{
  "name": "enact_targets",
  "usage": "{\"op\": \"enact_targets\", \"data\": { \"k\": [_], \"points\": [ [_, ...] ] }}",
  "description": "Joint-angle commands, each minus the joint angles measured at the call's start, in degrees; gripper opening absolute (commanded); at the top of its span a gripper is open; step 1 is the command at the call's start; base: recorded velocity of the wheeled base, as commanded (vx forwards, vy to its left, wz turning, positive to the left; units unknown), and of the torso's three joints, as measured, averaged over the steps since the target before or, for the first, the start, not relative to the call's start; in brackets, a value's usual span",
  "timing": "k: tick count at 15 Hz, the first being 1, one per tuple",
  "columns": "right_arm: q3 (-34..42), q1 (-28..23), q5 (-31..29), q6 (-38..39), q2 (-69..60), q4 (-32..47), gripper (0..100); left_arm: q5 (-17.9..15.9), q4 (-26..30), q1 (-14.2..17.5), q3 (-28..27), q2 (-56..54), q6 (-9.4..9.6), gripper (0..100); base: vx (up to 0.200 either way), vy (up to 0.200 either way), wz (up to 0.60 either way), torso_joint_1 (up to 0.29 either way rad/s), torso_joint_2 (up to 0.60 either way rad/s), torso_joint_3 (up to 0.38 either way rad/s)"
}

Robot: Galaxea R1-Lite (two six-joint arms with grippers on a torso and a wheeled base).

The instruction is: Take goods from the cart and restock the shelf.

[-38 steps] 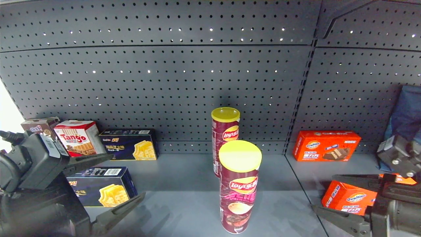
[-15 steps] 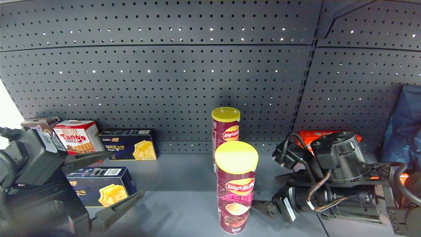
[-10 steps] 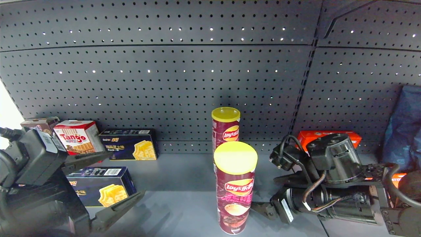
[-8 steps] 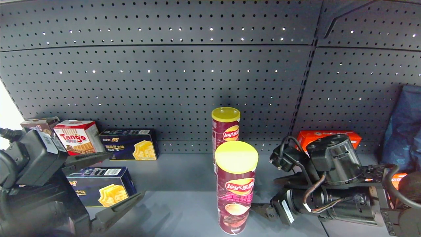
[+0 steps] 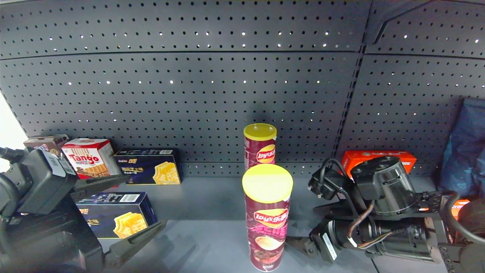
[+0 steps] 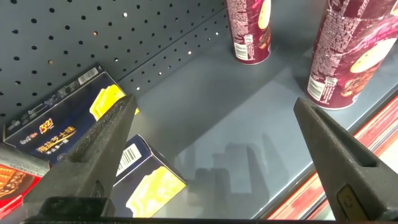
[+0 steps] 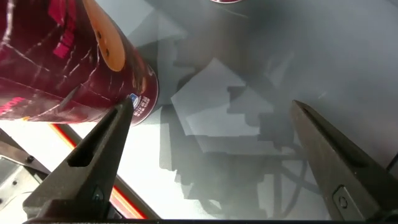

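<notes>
Two maroon chip cans with yellow lids stand on the grey shelf. The front can is near the shelf's front edge; the back can stands by the pegboard. My right gripper lies low at the front can's right side, open, with one fingertip against the front can near its base. My left gripper hangs open at the shelf's left front, holding nothing, over a navy biscuit box. In the left wrist view both cans stand beyond the left gripper.
A second navy box, a red-and-white wafer box and a brown box line the back left. An orange box sits behind my right arm, a blue bag at the far right. Bare shelf lies between the boxes and cans.
My right arm swung in from the far right to the front can's side. In the last half second the front can shifted slightly left with the finger against it. The left arm stayed put.
</notes>
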Motion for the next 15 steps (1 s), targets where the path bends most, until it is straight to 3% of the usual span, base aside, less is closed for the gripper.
{"op": "enact_targets", "data": {
  "k": [1,15],
  "points": [
    [-0.04,0.49,0.01,0.02,-0.08,-0.02,100,0.01,-0.03,-0.01,0.03,-0.03,0.01,100,0.000,0.000,0.00,0.000,0.00,0.000],
    [-0.22,0.67,0.01,-0.07,1.95,-0.02,100,0.01,-0.03,-0.01,0.29,-0.12,-1.13,100,0.000,0.000,0.00,0.000,0.00,0.000]
  ]
}}
